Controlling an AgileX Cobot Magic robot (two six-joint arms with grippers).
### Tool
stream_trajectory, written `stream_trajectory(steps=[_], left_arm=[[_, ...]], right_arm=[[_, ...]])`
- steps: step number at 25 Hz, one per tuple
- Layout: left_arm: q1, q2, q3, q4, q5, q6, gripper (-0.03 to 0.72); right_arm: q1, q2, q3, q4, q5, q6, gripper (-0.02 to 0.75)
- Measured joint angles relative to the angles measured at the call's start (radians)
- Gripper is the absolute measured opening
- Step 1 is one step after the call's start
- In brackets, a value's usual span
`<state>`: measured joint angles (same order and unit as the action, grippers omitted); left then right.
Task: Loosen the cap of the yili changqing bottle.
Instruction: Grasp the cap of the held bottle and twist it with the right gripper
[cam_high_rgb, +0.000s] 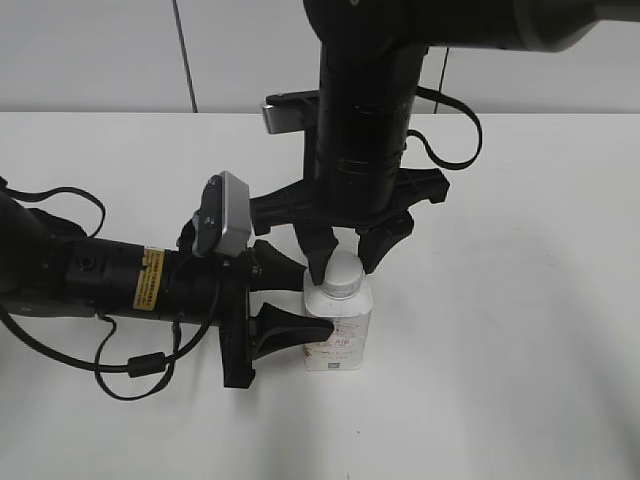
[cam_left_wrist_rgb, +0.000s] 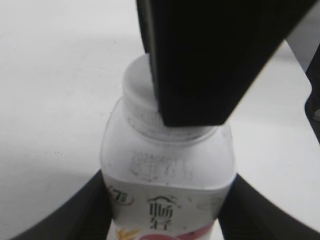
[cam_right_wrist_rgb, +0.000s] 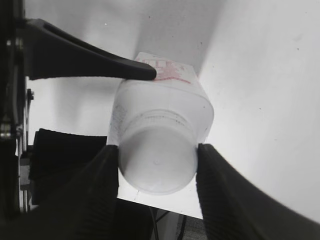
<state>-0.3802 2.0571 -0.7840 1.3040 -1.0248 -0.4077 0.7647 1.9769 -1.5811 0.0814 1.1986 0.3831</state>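
While the yili changqing bottle (cam_high_rgb: 338, 330) is stood upright on the table (cam_high_rgb: 520, 300), its body is clamped by the left hand (cam_high_rgb: 290, 300) and the cap (cam_high_rgb: 342, 274) is pinched by the right hand (cam_high_rgb: 345, 255); the loosening twist is judged still outstanding.

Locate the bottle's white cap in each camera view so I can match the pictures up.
Exterior view: the cap sits just below centre, between the right hand's fingers.
Left wrist view: upper centre, partly hidden behind a dark finger of the right hand.
Right wrist view: lower centre, seen from above, fingers on both sides.
Shared landmark: the bottle standing under the cap, held by the left hand.
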Motion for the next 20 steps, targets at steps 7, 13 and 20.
stream_trajectory(steps=[7, 13, 20], left_arm=[[0.000, 0.000, 0.000, 0.000, 0.000, 0.000, 0.388], [0.000, 0.000, 0.000, 0.000, 0.000, 0.000, 0.388], [0.000, 0.000, 0.000, 0.002, 0.000, 0.000, 0.388]], right_arm=[[0.000, 0.000, 0.000, 0.000, 0.003, -0.063, 0.379], [0.000, 0.000, -0.001, 0.000, 0.005, -0.352, 0.379], [0.000, 0.000, -0.003, -0.004, 0.005, -0.926, 0.379]])
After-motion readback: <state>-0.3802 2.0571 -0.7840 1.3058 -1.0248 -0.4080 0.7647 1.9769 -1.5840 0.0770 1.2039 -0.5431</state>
